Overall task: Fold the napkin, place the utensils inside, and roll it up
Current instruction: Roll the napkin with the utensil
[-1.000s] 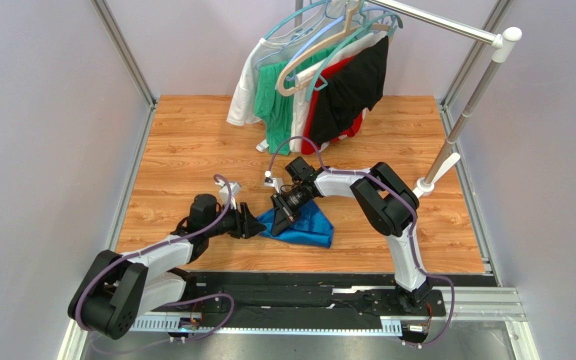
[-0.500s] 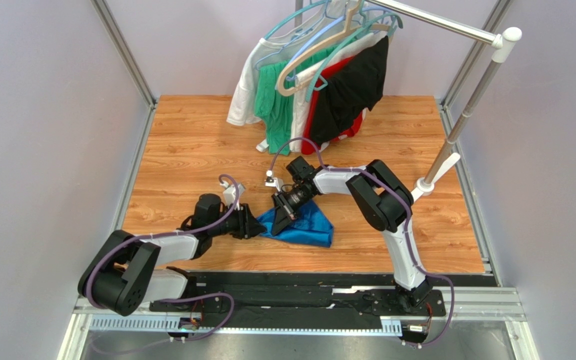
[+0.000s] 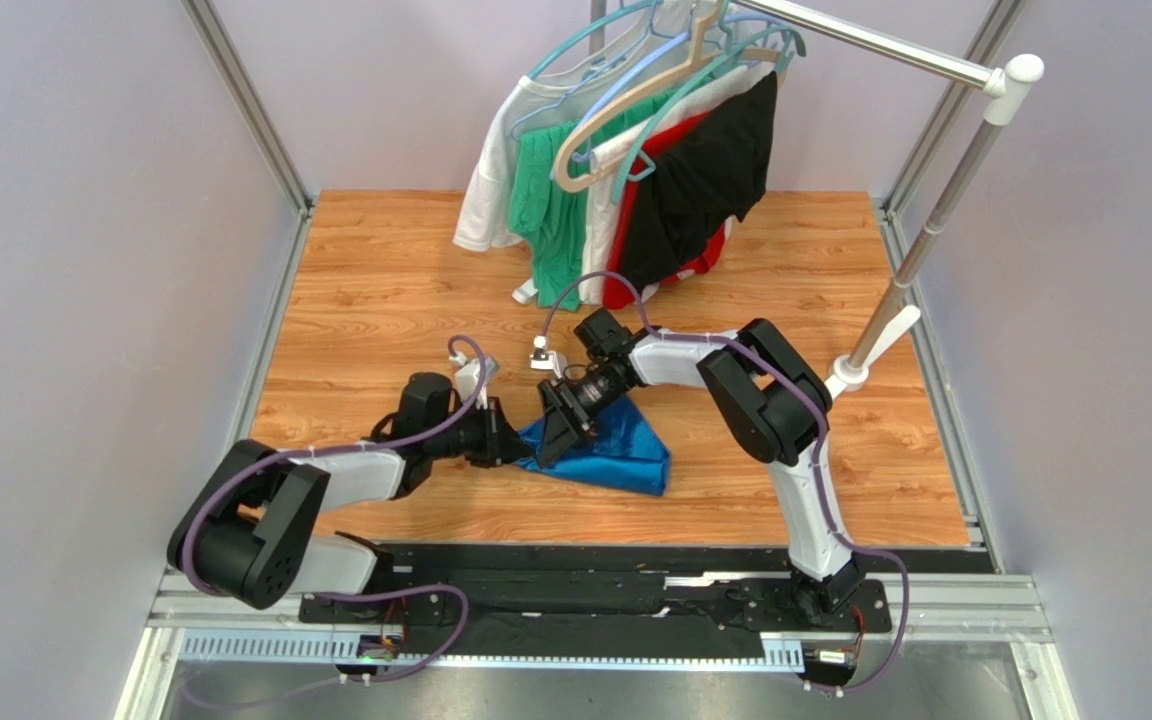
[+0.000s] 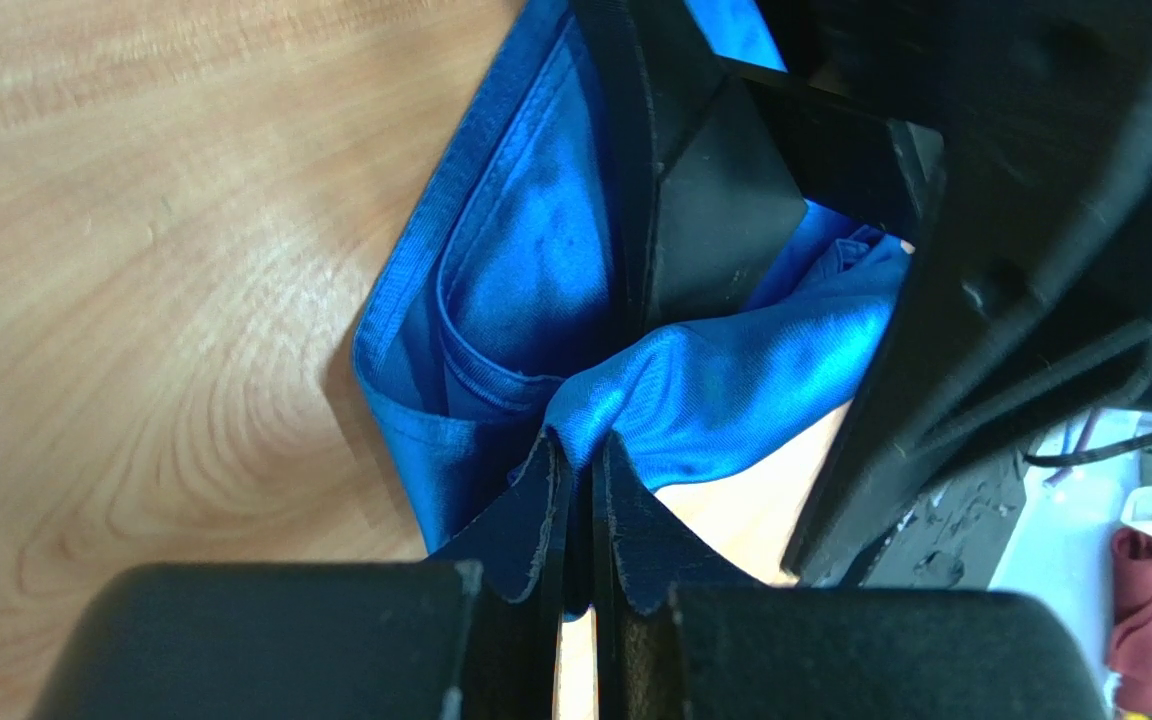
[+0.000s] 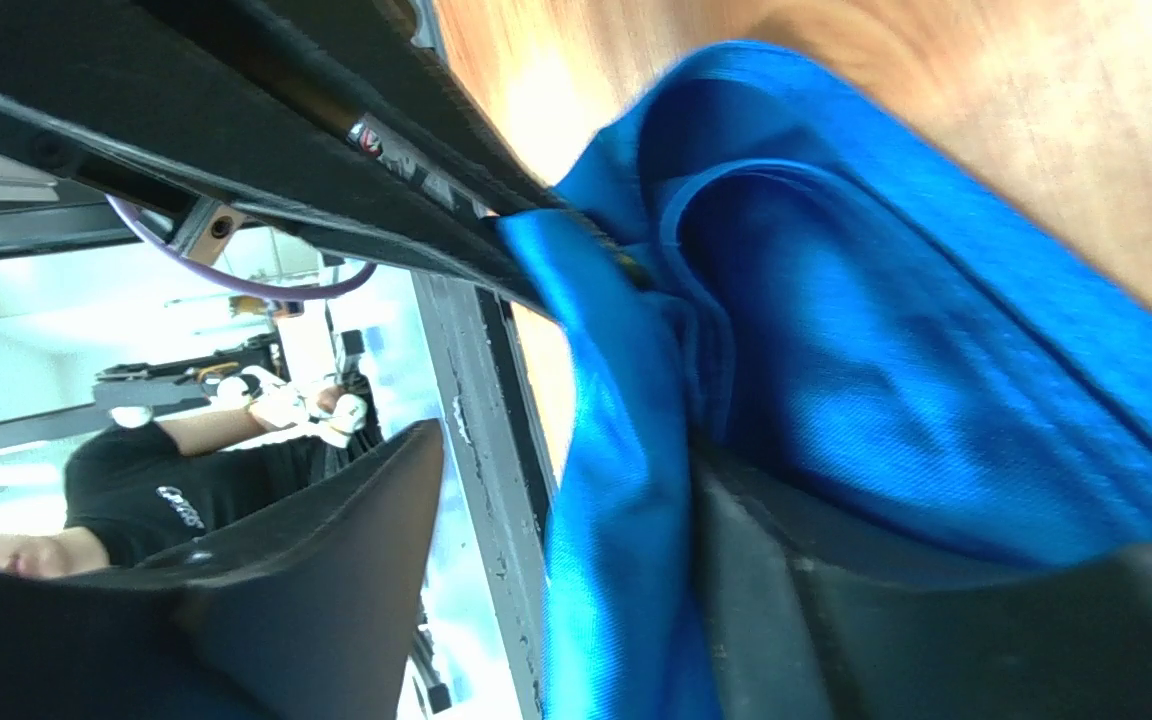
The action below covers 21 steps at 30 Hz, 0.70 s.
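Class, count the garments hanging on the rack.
4: a white garment at the left, a green garment beside it, a red garment mid-rack, a black garment rightmost. More may hide between them.

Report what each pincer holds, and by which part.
Left pincer pinches a bunched fold of the napkin near its edge. Right pincer is open, clamping nothing.

Hung garments (image 3: 687, 180); wooden table (image 3: 387, 285)

The napkin (image 3: 615, 450) is thin woven cloth with a soft sheen. The desk (image 3: 372, 285) shows smooth, lightly glossy wood grain, and the left tool (image 4: 578, 477) is matt black plastic.
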Tool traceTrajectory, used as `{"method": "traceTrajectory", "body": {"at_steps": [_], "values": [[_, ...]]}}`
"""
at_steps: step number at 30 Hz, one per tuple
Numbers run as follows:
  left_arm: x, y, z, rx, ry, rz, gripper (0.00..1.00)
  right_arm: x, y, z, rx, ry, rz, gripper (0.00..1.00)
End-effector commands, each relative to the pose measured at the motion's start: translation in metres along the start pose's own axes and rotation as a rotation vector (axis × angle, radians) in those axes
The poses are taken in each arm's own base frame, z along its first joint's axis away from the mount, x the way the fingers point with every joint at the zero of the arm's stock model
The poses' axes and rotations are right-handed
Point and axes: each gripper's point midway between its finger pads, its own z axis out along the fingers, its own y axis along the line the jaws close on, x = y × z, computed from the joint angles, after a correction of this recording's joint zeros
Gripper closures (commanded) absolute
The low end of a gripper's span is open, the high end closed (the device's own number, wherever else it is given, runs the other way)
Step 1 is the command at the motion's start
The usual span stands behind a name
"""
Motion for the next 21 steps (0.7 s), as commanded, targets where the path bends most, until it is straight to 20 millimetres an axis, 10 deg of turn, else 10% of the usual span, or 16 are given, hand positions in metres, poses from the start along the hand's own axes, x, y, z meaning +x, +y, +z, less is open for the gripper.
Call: {"method": "traceTrajectory", "body": {"at_steps": [1,21], "values": [[-0.002,0.012,0.006,-0.077,0.051,-0.018,1.00,0.001,-0.032,-0.006,0.171,-0.029,-0.025,0.29],[0.001,0.010,0.021,-0.053,0.188,-0.075,1.00,-0.035,-0.028,-0.103,0.505,-0.364,-0.143,0.26]]}}
